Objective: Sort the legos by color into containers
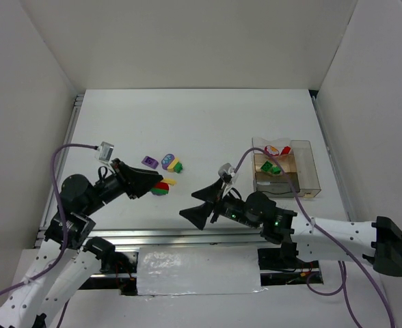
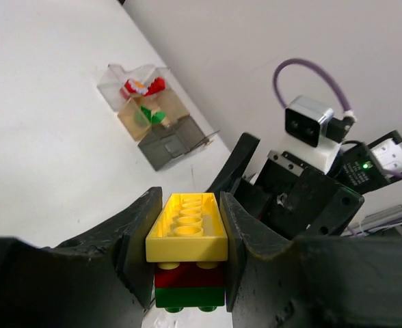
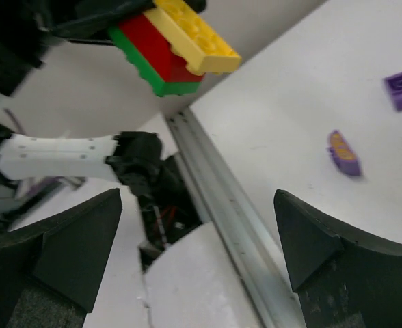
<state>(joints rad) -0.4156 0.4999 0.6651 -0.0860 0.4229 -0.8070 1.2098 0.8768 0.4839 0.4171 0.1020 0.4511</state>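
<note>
Left claw point(image 2: 189, 205) clamps a stiff, slick yellow-red-green plastic brick stack point(image 2: 187, 239); right claw point(image 3: 195, 205) gapes empty, so I'd pinch yellow's sides.

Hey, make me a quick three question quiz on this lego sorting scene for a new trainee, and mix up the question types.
1. True or false: the right gripper is open and holds nothing.
2. The left gripper is shut on a stack of bricks. Which colours make up that stack? A) yellow, red, green B) purple, yellow, purple C) all green
3. Which brick colours already lie in the containers?
Key: 1 true; 2 A; 3 red and green.
</note>
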